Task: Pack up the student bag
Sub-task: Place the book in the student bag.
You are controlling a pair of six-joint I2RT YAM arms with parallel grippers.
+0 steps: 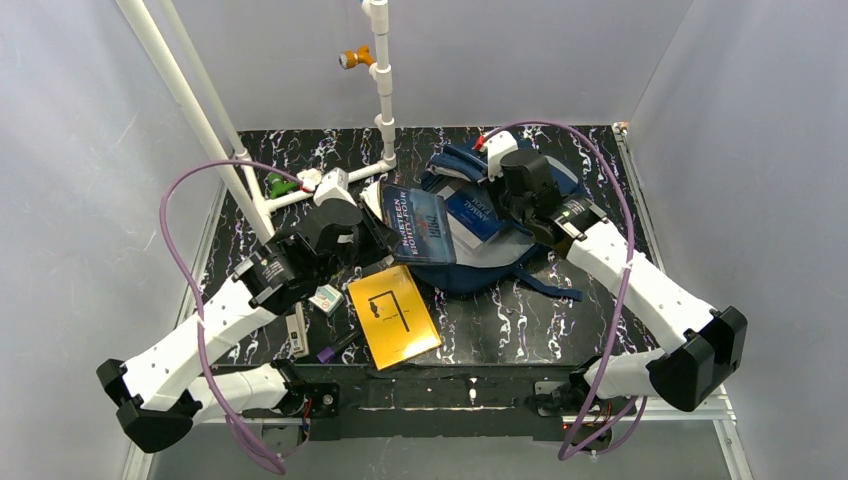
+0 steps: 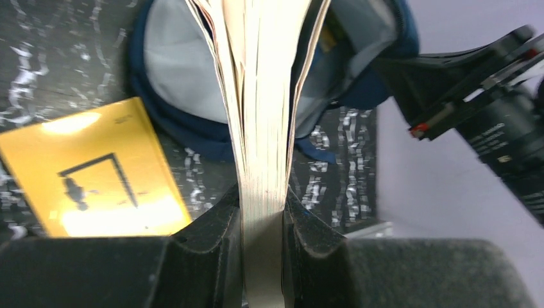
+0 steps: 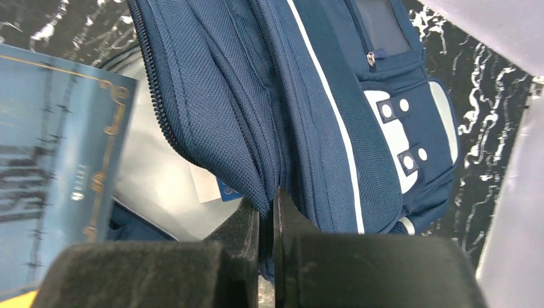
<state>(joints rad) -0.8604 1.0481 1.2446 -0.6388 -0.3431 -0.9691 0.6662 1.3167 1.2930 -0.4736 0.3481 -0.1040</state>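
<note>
At bench far-centre, student bag lies open; right jaws pinch its flap. Left jaws clamp blue book at the mouth. 1 yellow book unpacked; packing looks midway.

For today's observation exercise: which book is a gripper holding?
The blue book, clamped in the left gripper at the opening of the student bag; the yellow book lies loose on the table.

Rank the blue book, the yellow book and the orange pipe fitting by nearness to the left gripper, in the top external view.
1. Blue book: clamped in the left gripper, over the student bag.
2. Yellow book: flat on the table, toward the near edge.
3. Orange fitting: on the white pipe, far back.
</note>
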